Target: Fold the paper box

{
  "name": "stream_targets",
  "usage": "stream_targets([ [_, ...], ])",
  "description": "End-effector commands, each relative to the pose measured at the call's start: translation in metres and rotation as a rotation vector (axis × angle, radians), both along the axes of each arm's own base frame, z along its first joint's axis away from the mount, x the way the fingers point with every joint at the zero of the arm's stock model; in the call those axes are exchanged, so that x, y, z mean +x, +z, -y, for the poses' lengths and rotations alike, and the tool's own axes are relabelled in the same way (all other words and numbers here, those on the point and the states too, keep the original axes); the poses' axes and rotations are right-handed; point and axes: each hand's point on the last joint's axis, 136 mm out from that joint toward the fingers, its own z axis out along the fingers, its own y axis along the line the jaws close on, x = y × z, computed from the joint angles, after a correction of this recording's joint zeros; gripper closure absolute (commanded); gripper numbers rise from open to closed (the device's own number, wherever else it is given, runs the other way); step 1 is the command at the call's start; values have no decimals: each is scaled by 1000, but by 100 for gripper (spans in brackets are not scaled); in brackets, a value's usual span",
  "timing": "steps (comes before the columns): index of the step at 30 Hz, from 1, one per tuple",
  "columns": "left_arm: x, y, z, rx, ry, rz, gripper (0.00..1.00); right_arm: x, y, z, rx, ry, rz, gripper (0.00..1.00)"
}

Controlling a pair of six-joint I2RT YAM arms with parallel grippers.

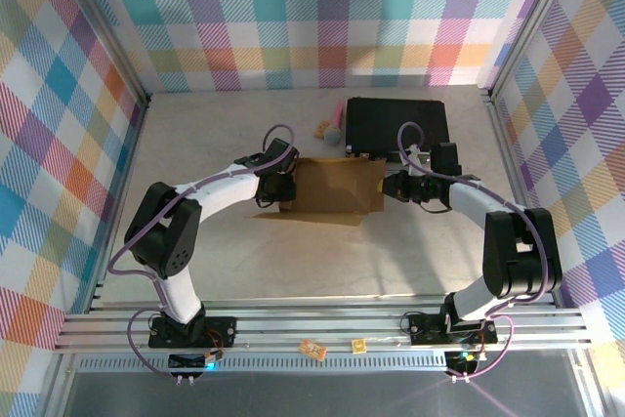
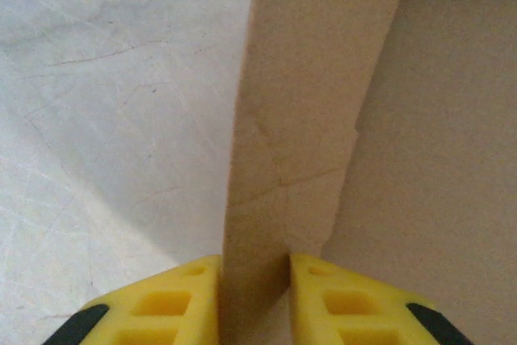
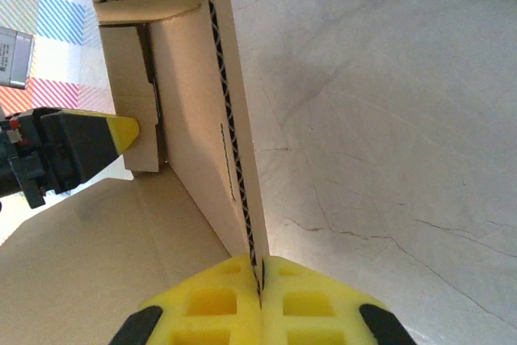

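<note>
Bare table [image 1: 322, 261] on near side of paper box [image 1: 337, 187]; black case [image 1: 395, 127] just behind.

Top view: the left gripper [image 1: 283, 186] has its tips buried under its own wrist at the box [image 1: 337, 187] edge. Pink-and-tan bits [image 1: 330, 129] beside the black case [image 1: 395, 124], upper centre, are a toy microphone and a small cracker-like piece. Left wrist view: the flap [image 2: 299, 119] is soft and blurred and runs off the top, with the yellow fingers [image 2: 174, 305] cut by the bottom edge.

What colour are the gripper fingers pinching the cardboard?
Yellow; clearest on the right gripper holding the paper box, right wrist view.
</note>
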Motion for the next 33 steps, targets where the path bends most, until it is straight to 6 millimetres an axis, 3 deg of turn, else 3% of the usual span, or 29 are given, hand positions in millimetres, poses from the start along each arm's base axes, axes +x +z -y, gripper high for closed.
stream_targets([
  [1, 1, -13, 7, -27, -12, -42, 87, 13, 18, -5, 35, 32, 71, 100],
  [4, 4, -10, 2, -3, 15, -32, 100, 13, 21, -5, 35, 31, 78, 100],
  [10, -2, 21, -48, 234, 164, 84, 100, 12, 29, -5, 37, 34, 104, 100],
  [17, -9, 45, -66, 390, 250, 213, 100, 3, 27, -6, 53, 42, 97, 100],
  [21, -5, 49, -60, 333, 259, 257, 100, -1, 27, -6, 58, 43, 95, 100],
  [26, 4, 46, -16, 16, 102, 311, 100, 0, 24, -6, 41, 62, 101, 100],
  [33, 9, 45, 9, -212, 4, 289, 100, 6, 30, -8, 39, 87, 130, 100],
])
